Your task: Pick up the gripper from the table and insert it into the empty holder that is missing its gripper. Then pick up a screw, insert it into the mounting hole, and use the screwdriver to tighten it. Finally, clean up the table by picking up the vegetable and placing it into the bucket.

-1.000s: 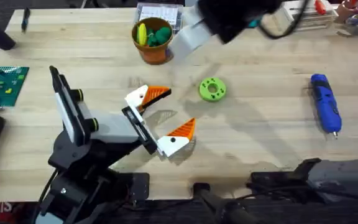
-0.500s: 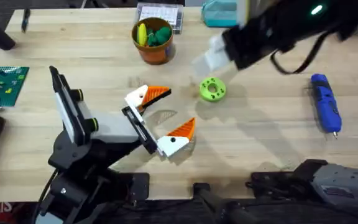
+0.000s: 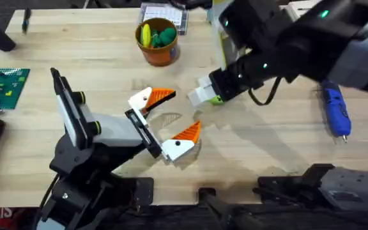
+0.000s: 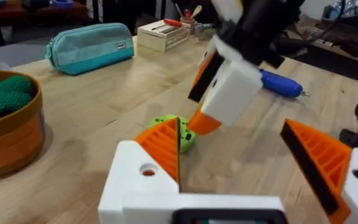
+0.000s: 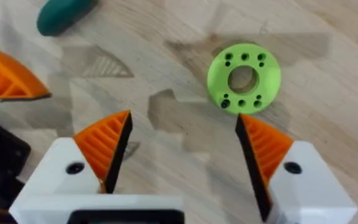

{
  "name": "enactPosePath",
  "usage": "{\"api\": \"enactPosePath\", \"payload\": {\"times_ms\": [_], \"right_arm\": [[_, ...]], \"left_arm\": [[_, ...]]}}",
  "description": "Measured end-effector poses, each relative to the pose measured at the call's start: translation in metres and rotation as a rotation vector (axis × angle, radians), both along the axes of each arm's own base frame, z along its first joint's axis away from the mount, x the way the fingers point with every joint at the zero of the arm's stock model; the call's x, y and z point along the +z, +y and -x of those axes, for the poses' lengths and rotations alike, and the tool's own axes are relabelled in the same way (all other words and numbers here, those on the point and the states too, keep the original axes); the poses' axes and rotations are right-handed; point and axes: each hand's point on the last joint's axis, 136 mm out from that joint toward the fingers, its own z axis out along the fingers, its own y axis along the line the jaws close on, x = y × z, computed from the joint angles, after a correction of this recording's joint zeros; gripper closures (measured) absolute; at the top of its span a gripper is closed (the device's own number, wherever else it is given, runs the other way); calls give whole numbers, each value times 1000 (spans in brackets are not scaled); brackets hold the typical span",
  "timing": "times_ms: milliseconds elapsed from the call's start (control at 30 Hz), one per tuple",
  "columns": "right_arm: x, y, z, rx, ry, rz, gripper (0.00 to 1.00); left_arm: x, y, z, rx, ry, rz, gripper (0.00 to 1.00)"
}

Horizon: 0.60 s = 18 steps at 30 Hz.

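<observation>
My right gripper point(image 3: 204, 96) point(image 5: 185, 149) hangs open and empty low over the table point(image 3: 94, 45), just short of a green ring with small holes point(image 3: 219, 99) point(image 5: 244, 78) point(image 4: 180, 133). My left gripper point(image 3: 168, 118) point(image 4: 241, 162) is open too, holding nothing, a little left of the ring. The left wrist view shows the right gripper point(image 4: 213, 99) above the ring. The terracotta bucket point(image 3: 157, 52) point(image 4: 8, 140) stands at the back with a yellow and a green vegetable point(image 3: 158, 33) inside. The blue screwdriver point(image 3: 335, 106) point(image 4: 279, 83) lies at the right. The holder and the screw are out of view.
A teal pouch point(image 4: 89, 46) and a wooden box point(image 4: 163, 34) sit along the back edge. A green board with small parts point(image 3: 2, 86) lies at the left edge. A clear parts case point(image 3: 165, 13) is behind the bucket. A dark green rounded thing point(image 5: 64, 14) lies beyond the right gripper.
The right arm has swung from just right of the bucket toward the front and dropped over the green ring, now covering part of it. The left arm has not moved.
</observation>
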Motion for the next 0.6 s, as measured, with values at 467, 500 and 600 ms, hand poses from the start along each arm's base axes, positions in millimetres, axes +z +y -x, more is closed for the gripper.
{"api": "enactPosePath", "payload": {"times_ms": [467,500,600], "right_arm": [[-50,-25,-9,-78,-43,115,8],[-51,-25,-11,-80,-45,116,12],[-54,-25,-13,-80,-45,122,102]], "left_arm": [[0,0,0,0,0,0,14],[0,0,0,0,0,0,15],[0,0,0,0,0,0,13]]}}
